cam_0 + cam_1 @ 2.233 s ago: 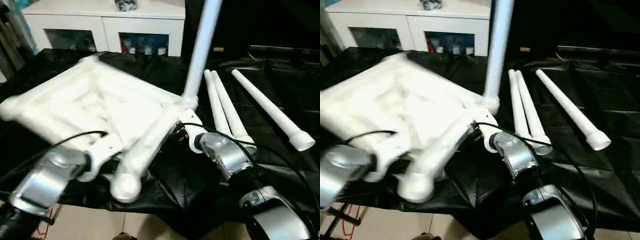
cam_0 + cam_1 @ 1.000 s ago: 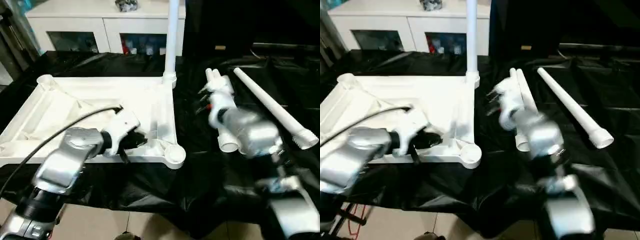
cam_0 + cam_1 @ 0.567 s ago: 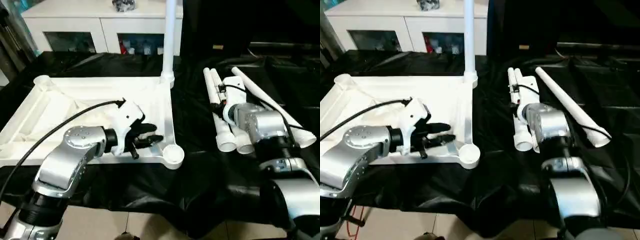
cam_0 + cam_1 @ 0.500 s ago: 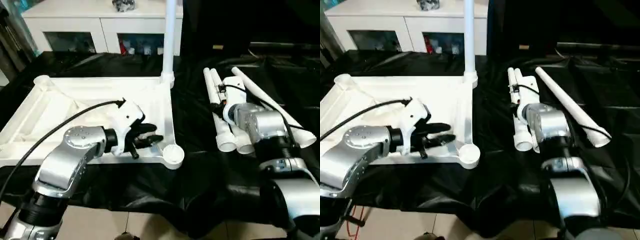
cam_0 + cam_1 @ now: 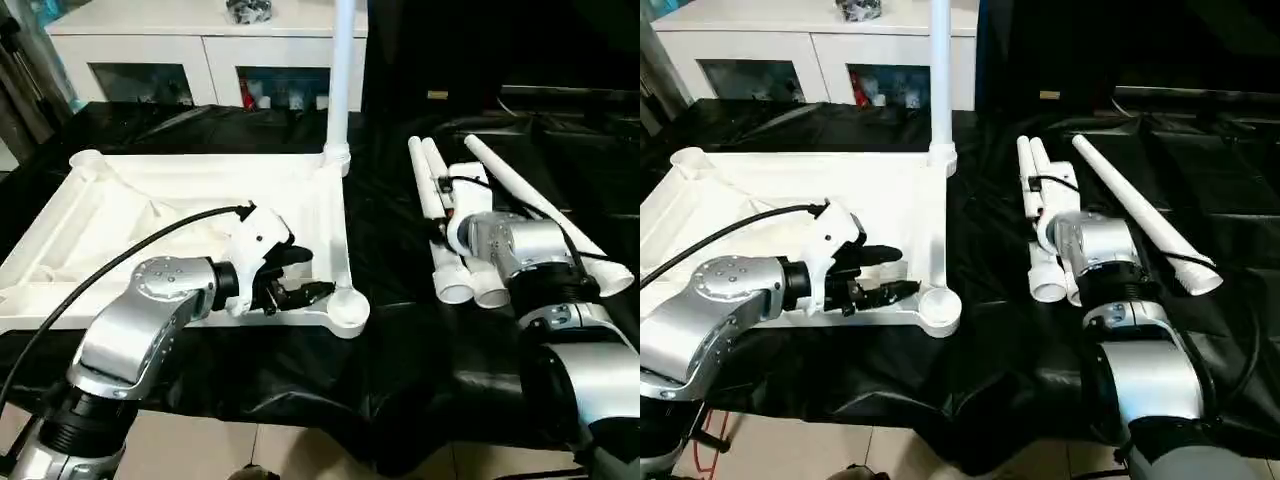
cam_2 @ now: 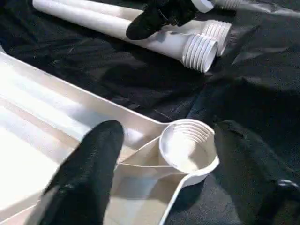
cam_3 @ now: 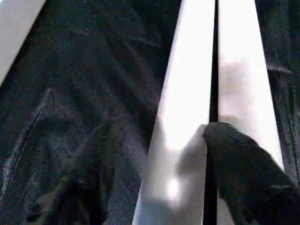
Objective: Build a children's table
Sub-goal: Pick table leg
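White upright leg point(image 5: 341, 70), top cut off

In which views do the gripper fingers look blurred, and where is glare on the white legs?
Left wrist view: both fingers are soft and out of focus, the corner socket sharper. Right wrist view: the fingers blur, and the two loose legs wash out in glare.

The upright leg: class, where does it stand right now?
In the left eye view, the upright leg stands in the far right corner socket of the tabletop, left of the three loose legs lying on the black cloth.
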Available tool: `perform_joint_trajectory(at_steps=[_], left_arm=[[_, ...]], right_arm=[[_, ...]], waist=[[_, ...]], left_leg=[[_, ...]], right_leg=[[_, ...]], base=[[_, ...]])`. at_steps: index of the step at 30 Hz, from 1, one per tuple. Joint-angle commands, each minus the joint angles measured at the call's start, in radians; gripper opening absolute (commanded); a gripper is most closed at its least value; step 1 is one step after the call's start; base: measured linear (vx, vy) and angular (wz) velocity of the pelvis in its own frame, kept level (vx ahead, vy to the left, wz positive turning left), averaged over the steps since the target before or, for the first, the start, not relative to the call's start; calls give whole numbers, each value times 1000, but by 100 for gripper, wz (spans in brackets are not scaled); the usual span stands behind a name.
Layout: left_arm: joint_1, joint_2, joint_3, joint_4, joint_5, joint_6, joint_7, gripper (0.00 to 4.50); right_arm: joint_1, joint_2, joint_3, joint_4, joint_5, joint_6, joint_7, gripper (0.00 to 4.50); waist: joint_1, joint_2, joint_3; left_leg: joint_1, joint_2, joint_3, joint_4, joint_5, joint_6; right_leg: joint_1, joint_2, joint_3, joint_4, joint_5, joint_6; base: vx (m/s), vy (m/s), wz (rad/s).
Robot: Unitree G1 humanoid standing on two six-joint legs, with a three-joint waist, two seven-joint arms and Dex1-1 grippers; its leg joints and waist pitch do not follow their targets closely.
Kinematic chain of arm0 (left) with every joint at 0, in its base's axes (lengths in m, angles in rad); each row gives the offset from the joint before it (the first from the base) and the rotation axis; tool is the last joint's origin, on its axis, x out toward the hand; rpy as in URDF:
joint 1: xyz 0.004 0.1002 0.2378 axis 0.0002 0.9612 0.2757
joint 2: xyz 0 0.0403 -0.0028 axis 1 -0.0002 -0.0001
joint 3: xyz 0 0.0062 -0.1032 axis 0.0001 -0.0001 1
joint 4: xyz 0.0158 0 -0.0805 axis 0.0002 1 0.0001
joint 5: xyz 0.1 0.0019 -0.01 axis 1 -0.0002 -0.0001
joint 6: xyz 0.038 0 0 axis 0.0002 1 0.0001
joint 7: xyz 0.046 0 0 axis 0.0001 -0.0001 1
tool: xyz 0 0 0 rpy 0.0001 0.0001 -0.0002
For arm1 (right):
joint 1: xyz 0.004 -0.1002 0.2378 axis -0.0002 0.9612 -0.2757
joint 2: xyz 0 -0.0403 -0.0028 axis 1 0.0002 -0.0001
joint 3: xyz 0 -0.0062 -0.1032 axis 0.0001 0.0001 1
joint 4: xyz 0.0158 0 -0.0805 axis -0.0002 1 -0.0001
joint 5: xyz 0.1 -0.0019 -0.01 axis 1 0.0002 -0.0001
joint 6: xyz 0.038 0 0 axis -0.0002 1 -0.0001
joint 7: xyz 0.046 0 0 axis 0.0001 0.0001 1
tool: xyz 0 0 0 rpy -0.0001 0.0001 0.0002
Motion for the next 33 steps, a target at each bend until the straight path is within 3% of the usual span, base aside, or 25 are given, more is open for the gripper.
perform_joint_trajectory(at_steps=[1,12,25,33], left_arm=[[-1,12,-12,-3,19,-10,8,369],[-11,17,-24,-2,12,-4,6,369],[-13,41,-41,-19,-27,37,-32,383],[-15,48,-46,-12,-35,41,-38,383]], right_arm=[[-23,-9,-12,41,6,-6,0,317],[-45,-4,-57,177,55,45,59,317],[-65,-14,-45,277,35,8,83,209],[-67,-15,-72,304,50,-12,73,185]], waist=[[1,-12,-78],[3,-12,-78],[5,-15,-77],[4,-12,-75]], left_leg=[[14,34,-7,-51,-84,20],[14,35,-6,-50,-85,30],[15,36,-6,-50,-116,15],[16,37,-7,-51,-143,3]], right_leg=[[56,-67,39,-62,-60,-239],[57,-67,37,-60,-46,-258],[53,-69,37,-62,-94,-258],[51,-69,37,-64,-117,-251]], base=[[0,0,0],[0,0,0],[0,0,0],[0,0,0]])
